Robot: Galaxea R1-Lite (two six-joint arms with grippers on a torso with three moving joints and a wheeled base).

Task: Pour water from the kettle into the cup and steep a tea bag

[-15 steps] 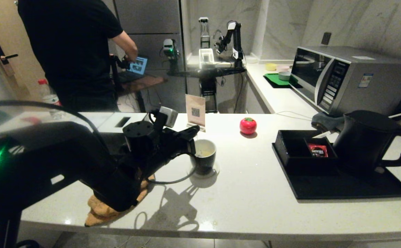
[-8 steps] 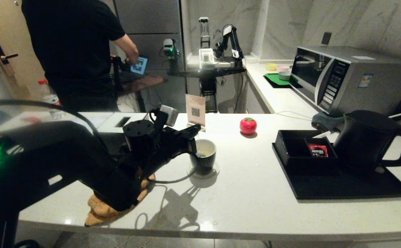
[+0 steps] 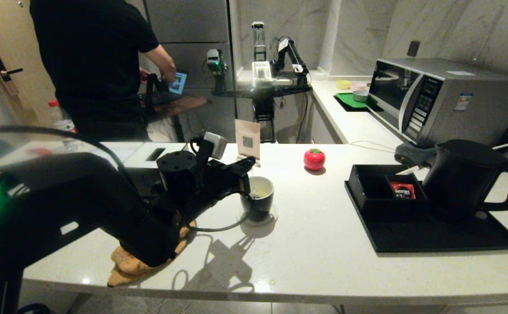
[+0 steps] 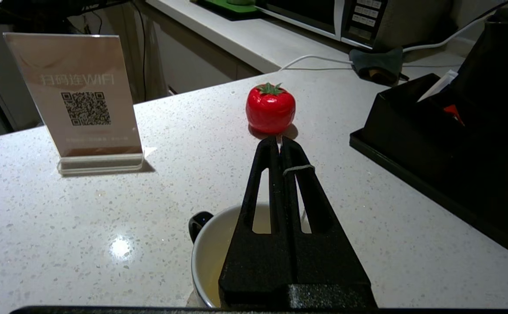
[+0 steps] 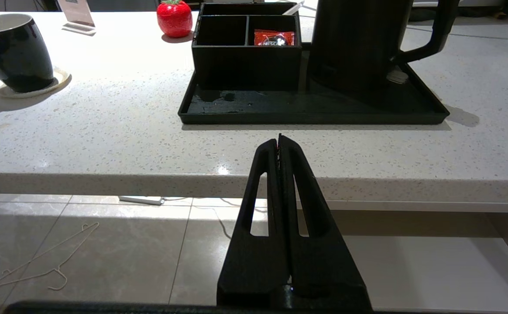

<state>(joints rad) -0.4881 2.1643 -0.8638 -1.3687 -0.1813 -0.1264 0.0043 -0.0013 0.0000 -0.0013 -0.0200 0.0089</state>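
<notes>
The black cup (image 3: 258, 198) with a white inside stands on a small coaster at mid-counter, holding pale yellowish water (image 4: 212, 266). My left gripper (image 3: 247, 168) hovers just over its rim, shut on the tea bag's thin string (image 4: 297, 168). That string loops over one finger and drops into the cup. The tea bag itself shows as a pale lump in the cup. The black kettle (image 3: 463, 179) stands upright on the black tray (image 3: 433, 237) at the right. My right gripper (image 5: 279, 139) is shut on nothing, low before the counter's front edge and out of the head view.
A red tomato-shaped object (image 3: 314, 159) and a WiFi sign (image 3: 247, 139) stand behind the cup. A black box holds a red sachet (image 3: 402, 190) beside the kettle. The microwave (image 3: 437, 98) is far right, and an orange cloth (image 3: 123, 266) lies under my left arm. A person (image 3: 97, 65) stands back left.
My left gripper has risen very slightly over the cup, still shut on the string. The person at the back has shifted a little.
</notes>
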